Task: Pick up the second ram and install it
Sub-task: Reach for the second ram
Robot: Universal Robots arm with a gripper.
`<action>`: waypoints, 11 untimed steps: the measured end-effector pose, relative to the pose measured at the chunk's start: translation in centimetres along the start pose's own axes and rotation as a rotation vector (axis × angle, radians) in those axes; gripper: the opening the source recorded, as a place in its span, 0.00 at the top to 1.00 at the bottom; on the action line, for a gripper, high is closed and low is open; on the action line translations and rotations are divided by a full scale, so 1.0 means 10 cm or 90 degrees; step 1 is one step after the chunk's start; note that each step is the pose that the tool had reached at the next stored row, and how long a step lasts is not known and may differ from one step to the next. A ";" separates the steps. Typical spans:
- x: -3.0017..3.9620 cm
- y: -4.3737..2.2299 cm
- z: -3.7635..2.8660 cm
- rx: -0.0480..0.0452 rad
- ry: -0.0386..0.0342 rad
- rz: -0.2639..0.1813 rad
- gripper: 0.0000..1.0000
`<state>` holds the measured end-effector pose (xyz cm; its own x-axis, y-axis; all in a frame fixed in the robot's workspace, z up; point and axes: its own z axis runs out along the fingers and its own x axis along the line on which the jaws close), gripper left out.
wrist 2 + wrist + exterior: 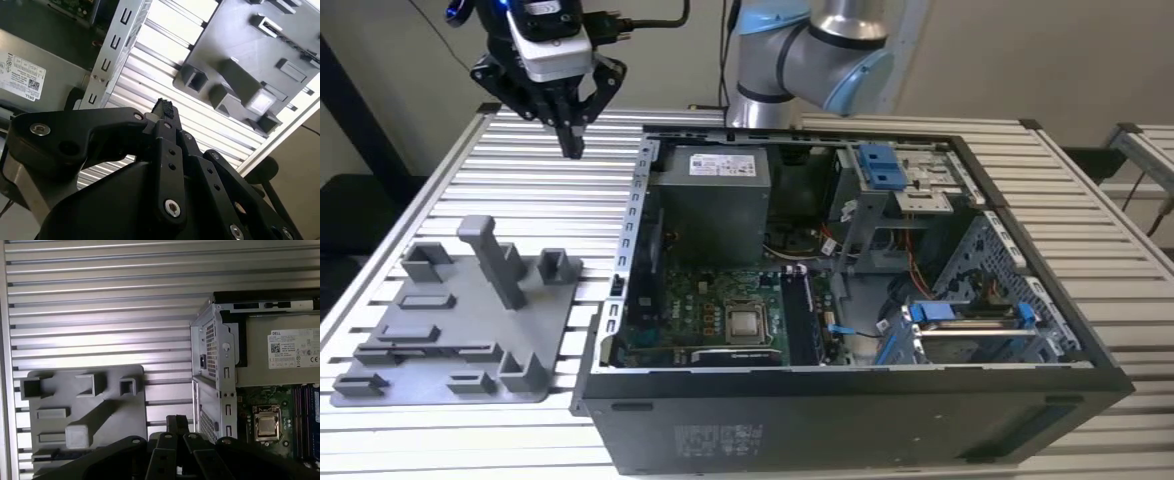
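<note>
Grey holder tray [563,322] lies at 9 o'clock of the open computer case [854,420]. The second ram [434,352] appears to stand edgewise in its long slot. The gripper [571,148] hovers at 11 o'clock, jaws clenched on nothing. The power supply [710,200] bears a white printed label [724,162].

- The exterior view stands high and well back, looking down at a slant over the slatted table [520,190]. It takes in the grey holder tray [554,335] on the exterior view's left and the open computer case [854,410] on its right.
- The first wrist view looks straight down past the gripper [177,422], from well above the table.
- The second wrist view sits close behind the gripper's black linkage, looking obliquely along it.
- All three views share the tray, the slats and the case's edge.
</note>
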<state>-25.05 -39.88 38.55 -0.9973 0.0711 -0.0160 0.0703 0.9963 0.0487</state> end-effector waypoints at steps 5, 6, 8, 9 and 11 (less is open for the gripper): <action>0.106 -0.007 0.002 0.0000 0.0000 0.000 0.89; 0.124 -0.009 0.002 0.0000 0.0000 0.000 0.89; 0.160 -0.011 0.003 0.0000 0.0000 0.000 0.89; 0.178 -0.013 0.003 0.0000 0.0000 0.000 0.89; 0.215 -0.016 0.005 0.0000 0.0000 0.000 0.89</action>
<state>-27.20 -39.88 38.46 -0.9973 0.0711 -0.0160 0.0703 0.9963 0.0487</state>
